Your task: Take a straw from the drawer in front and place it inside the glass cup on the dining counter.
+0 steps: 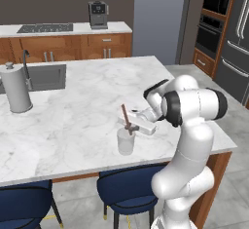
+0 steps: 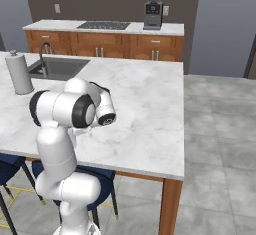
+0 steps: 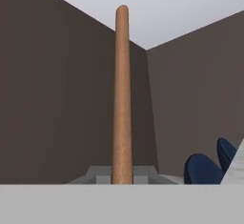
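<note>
1. One straw (image 1: 126,119) is what we find clamped between the fingers of the hand (image 1: 130,126), in the left base view; it leans slightly and its upper end rises above the hand.
2. We see the hand reaching sideways from the arm, just above the cup (image 1: 126,141).
3. We place the cup upright on the tabletop (image 1: 87,101), near its front edge, above a navy stool (image 1: 127,190).
4. We cannot tell whether the straw's lower end is inside the cup or only over its rim.
5. We note, in the hand view, the straw (image 3: 122,94) running straight up from between the fingers, with stool seats (image 3: 205,169) at lower right.
6. We record a paper-towel roll (image 1: 15,87) at the tabletop's left, beside a sink (image 1: 46,77), well apart from the cup.
7. We see, in the right base view, the arm's body standing in front of the hand and cup; the tabletop (image 2: 145,104) and roll (image 2: 19,73) show there.
</note>
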Controlling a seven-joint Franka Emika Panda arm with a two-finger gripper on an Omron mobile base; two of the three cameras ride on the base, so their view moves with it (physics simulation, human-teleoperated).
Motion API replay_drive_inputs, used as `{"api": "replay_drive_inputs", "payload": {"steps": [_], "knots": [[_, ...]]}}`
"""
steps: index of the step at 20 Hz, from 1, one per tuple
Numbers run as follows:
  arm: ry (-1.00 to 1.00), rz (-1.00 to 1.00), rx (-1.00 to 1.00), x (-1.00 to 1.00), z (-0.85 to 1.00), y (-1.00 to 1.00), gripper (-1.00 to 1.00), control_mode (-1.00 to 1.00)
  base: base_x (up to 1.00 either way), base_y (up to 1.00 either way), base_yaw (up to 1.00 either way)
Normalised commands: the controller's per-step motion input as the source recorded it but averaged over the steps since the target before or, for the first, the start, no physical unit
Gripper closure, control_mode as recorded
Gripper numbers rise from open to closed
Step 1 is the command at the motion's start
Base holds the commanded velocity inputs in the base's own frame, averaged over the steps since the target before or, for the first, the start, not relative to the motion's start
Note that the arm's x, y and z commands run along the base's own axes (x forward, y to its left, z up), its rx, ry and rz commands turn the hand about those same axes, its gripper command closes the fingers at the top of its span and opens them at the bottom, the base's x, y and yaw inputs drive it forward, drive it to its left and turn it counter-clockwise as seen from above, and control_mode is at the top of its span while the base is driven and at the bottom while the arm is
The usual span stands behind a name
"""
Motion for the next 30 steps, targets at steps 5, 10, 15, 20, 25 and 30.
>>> {"api": "replay_drive_inputs", "payload": {"steps": [5, 10, 15, 20, 25, 30], "knots": [[0.00, 0.00, 0.00, 0.03, -0.15, 0.08, 1.00, -1.00, 0.00, 0.00, 0.00], [0.00, 0.00, 0.00, 0.01, -0.15, 0.04, 1.00, -1.00, 0.00, 0.00, 0.00], [0.00, 0.00, 0.00, 0.07, -0.07, 0.02, 1.00, -1.00, 0.00, 0.00, 0.00], [0.00, 0.00, 0.00, 0.04, -0.04, 0.00, 1.00, -1.00, 0.00, 0.00, 0.00], [0.00, 0.00, 0.00, 0.05, -0.09, 0.09, 1.00, -1.00, 0.00, 0.00, 0.00], [0.00, 0.00, 0.00, 0.03, -0.04, 0.13, -1.00, -1.00, 0.00, 0.00, 0.00]]}}
